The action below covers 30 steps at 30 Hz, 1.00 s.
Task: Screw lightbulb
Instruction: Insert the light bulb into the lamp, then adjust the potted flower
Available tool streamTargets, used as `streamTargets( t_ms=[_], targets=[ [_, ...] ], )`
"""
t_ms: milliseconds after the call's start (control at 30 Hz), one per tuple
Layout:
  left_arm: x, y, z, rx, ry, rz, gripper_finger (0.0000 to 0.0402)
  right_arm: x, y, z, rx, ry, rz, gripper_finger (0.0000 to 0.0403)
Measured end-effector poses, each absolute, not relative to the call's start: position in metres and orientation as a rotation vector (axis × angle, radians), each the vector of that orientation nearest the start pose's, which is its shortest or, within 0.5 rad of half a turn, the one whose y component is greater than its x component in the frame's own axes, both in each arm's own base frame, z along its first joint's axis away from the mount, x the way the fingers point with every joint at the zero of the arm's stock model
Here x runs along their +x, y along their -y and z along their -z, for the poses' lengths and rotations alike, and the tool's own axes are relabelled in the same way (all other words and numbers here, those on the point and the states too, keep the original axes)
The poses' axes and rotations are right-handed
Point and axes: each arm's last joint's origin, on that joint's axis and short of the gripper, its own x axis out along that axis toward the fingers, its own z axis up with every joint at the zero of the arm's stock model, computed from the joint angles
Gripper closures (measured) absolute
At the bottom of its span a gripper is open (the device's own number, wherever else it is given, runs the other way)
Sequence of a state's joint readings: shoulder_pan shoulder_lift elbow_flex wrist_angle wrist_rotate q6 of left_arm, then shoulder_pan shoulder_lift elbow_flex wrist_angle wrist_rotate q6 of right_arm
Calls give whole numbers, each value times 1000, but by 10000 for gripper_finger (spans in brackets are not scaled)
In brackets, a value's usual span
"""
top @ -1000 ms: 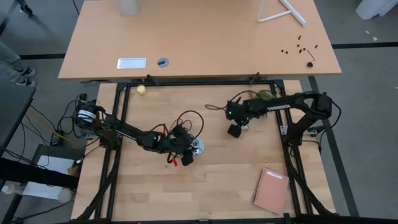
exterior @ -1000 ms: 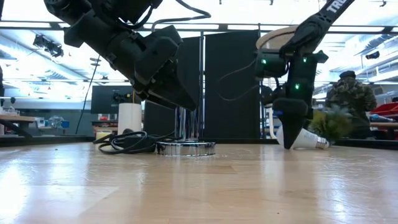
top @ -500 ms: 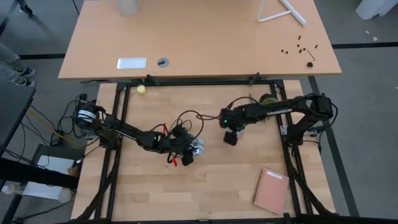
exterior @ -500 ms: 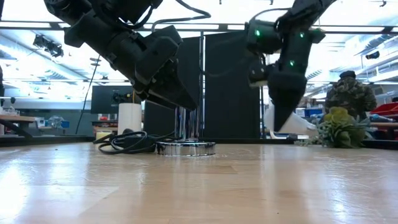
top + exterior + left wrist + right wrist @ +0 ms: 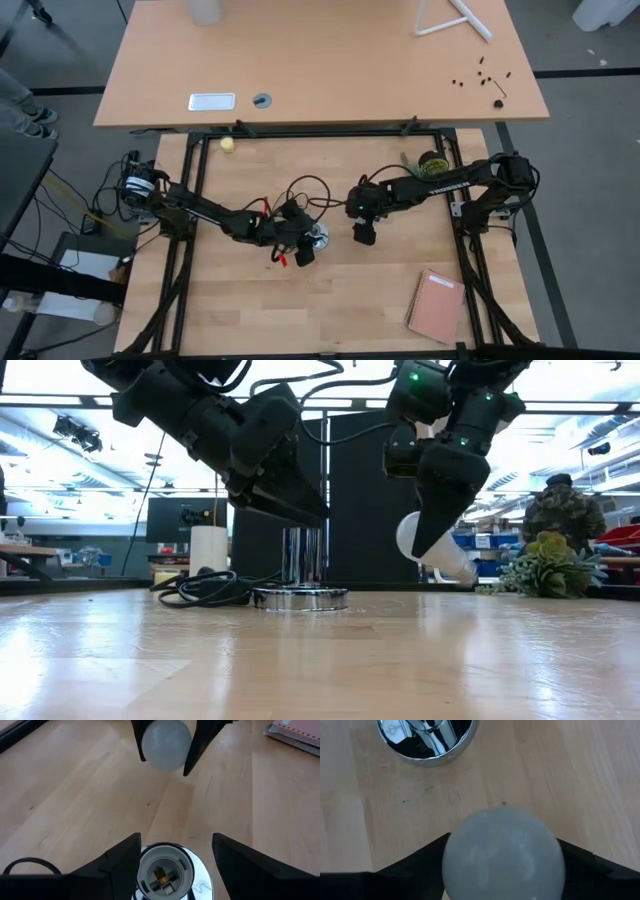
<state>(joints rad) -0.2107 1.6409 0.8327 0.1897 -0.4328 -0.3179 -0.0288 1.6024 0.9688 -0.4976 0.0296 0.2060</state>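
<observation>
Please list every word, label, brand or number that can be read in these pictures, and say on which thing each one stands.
No text can be read.
Right arm: pale lettering along the link, too small to read.
Notebook: cover shows no words.
Lightbulb: no print shows.
Socket: no marking can be made out.

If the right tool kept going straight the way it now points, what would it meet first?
Probably the bare tabletop. The right tool holds the lightbulb angled down, and the socket sits off to one side; depth is unclear.

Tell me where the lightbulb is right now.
The lightbulb is held off the table in the right tool, near the table's middle in the high view, just right of the chrome socket that the left tool straddles.
</observation>
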Motion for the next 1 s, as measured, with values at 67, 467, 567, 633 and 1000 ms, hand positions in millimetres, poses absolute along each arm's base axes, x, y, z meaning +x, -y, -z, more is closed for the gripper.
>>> streamTargets(
  t_ms=[67,467,567,633,1000],
  targets=[
    [324,57,-177,-104,-546,-303,153,303,9,-183,167,-1116,157,96],
    [325,57,-180,-90,-541,-297,153,311,11,-189,111,-1017,122,70],
    [325,57,-180,-90,-541,-297,153,307,15,-195,102,-1015,125,68],
    [325,57,-180,-90,-541,-297,153,301,20,-199,106,-1032,145,69],
    [325,57,-180,-88,-541,-296,153,225,59,-240,100,-1220,691,91]
  ],
)
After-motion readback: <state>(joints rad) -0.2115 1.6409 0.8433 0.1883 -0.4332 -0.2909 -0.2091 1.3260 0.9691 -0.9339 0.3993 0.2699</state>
